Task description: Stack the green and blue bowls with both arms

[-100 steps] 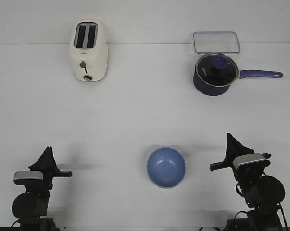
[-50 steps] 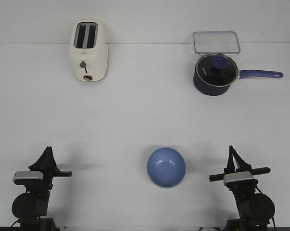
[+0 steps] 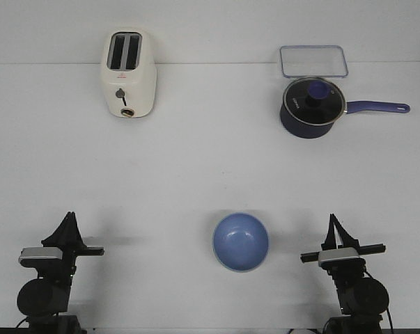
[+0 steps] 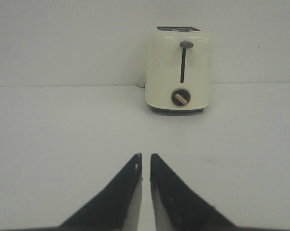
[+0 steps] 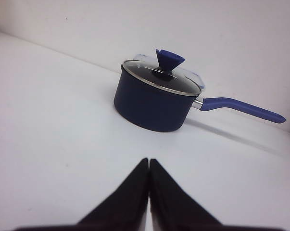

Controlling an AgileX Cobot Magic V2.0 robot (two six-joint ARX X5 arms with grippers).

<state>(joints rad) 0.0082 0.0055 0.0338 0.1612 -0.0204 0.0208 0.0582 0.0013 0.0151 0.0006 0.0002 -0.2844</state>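
Left hand (image 3: 69, 221) nearly closed, right hand (image 3: 333, 224) closed, both empty beside blue bowl (image 3: 240, 241).

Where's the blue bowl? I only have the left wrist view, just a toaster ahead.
Observer: Blue bowl sits near the front edge of the table, about midway across.
Operator: Green one?
Observer: Not in any view.
Operator: Right gripper?
Observer: Right gripper is shut and empty, facing a lidded saucepan.
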